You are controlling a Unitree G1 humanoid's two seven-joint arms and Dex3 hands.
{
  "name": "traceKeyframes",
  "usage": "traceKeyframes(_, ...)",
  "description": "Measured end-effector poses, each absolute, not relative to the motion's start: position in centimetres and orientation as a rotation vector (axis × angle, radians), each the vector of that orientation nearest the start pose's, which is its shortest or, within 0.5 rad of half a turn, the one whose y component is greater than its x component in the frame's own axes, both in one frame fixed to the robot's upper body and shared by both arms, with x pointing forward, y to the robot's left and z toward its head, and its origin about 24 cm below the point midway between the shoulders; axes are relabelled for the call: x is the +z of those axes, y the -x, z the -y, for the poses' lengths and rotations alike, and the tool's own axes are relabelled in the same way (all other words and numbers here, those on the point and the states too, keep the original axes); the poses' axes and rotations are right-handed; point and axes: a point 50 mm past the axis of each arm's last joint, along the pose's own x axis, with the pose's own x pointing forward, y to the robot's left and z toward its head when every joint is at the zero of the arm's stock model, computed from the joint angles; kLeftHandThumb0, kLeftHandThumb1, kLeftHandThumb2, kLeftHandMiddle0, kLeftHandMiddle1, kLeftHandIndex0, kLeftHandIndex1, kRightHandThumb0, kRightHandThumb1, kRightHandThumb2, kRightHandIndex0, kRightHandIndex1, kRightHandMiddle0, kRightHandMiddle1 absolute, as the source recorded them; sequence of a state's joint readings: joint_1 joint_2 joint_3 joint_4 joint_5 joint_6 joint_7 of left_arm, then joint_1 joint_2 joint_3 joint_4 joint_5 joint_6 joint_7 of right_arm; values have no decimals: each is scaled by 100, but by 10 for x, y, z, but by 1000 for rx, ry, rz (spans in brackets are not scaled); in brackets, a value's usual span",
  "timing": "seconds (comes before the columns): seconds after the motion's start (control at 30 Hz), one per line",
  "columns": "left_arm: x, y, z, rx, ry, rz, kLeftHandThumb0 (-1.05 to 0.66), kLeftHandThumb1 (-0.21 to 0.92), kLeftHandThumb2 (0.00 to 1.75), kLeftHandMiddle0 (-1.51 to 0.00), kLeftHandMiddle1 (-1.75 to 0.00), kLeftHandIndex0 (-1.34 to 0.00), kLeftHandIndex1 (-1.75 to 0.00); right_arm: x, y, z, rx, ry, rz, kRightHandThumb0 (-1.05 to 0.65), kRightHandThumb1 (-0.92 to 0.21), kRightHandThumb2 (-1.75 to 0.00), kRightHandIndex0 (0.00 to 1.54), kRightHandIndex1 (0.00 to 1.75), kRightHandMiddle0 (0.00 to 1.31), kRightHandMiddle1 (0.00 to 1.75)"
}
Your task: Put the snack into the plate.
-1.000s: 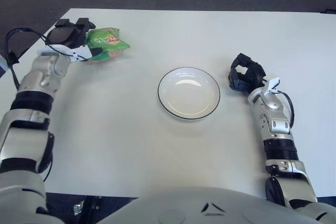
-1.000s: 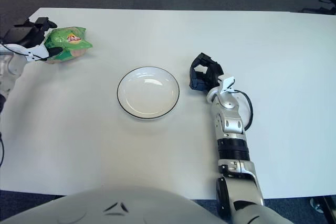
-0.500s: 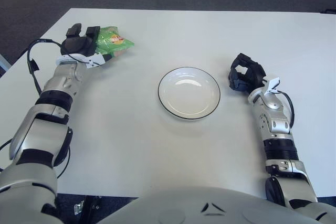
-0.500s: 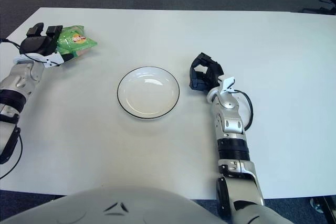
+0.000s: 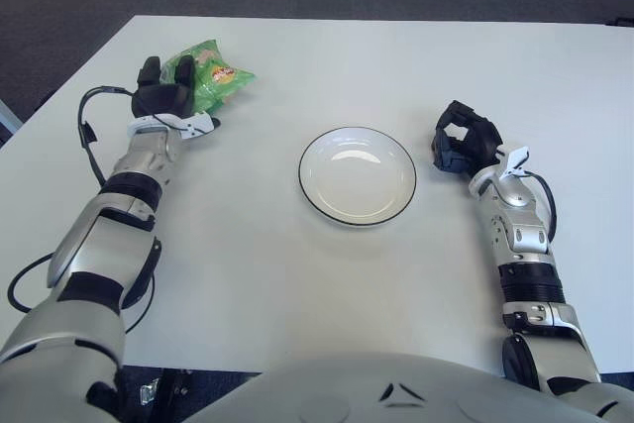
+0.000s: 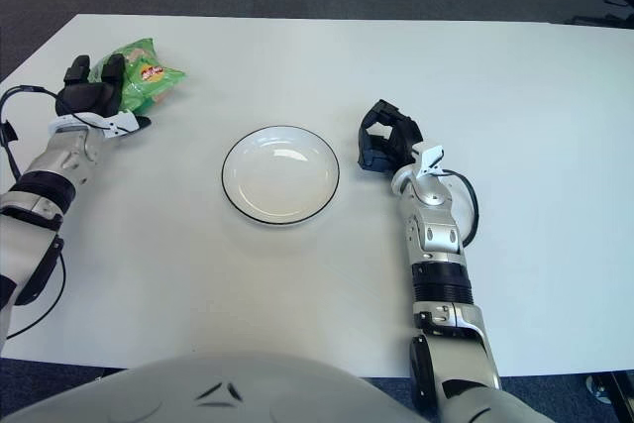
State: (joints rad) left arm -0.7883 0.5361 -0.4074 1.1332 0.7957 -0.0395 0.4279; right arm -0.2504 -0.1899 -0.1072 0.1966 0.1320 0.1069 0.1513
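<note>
- Fingers (image 5: 164, 74) of the left hand (image 5: 166, 98) are open and extended beside the green snack bag (image 5: 212, 74), not gripping it; the bag sticks out beyond the fingertips, away from the robot and slightly toward the middle of the bench.
- The snack bag lies on the bench (image 5: 248, 274).
- Beyond the bag, a strip of bare bench runs to the far edge; to the outer side of the left fingers, the bench's left edge is near, with dark floor (image 5: 59, 7) past it.
- Toward the robot's right of those fingers lies a wide stretch of open white surface before the plate (image 5: 357, 175), which is well apart from the bag.
- The plate is white with a thin dark rim, holds nothing, and sits between the two hands, closer to the right one.
- The right hand (image 5: 464, 143) shows just beside the plate's right rim, not touching it; its dark fingers are curled inward and hold nothing.
- To the right of the right fingers and beyond them, the bench stays open out to its right and far edges.
- Between both arms and the near edge, the surface is bare.
- A black cable (image 5: 89, 131) loops beside the left forearm.
</note>
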Motion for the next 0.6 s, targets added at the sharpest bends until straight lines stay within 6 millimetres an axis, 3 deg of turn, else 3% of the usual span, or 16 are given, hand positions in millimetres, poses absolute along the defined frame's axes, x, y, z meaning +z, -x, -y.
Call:
traceKeyframes(0.13,76,-367,-256,198,-1579,-15,-105,91,14,0,0,0,0,61,-301,193,80,33,-41,-50,-28,-137,128,175,65,175)
traceKeyframes(0.2,75,-366,-254,217,-1576,9,-96,88,13,-5,-3,-2,-1,61,-301,193,81,36,-40,-50,-28,-137,128,175,65,175)
traceKeyframes(0.37,73,-364,-250,260,-1574,83,-65,44,72,-2,-78,0,-48,62,-300,193,83,43,-38,-50,-27,-137,127,175,65,175)
traceKeyframes(0.5,73,-363,-248,273,-1577,122,-54,34,92,-5,-109,0,-76,62,-299,193,85,45,-37,-50,-27,-137,127,175,65,175)
traceKeyframes(0.53,73,-363,-248,273,-1581,127,-49,33,97,-11,-126,0,-103,62,-299,193,86,45,-37,-50,-27,-137,127,175,65,175)
traceKeyframes(0.57,74,-364,-248,275,-1586,132,-47,33,99,-13,-132,0,-112,62,-299,193,85,45,-37,-50,-27,-137,127,175,65,175)
traceKeyframes(0.6,74,-364,-248,277,-1590,135,-44,33,103,-18,-144,0,-135,62,-299,193,85,46,-37,-50,-27,-137,127,175,65,175)
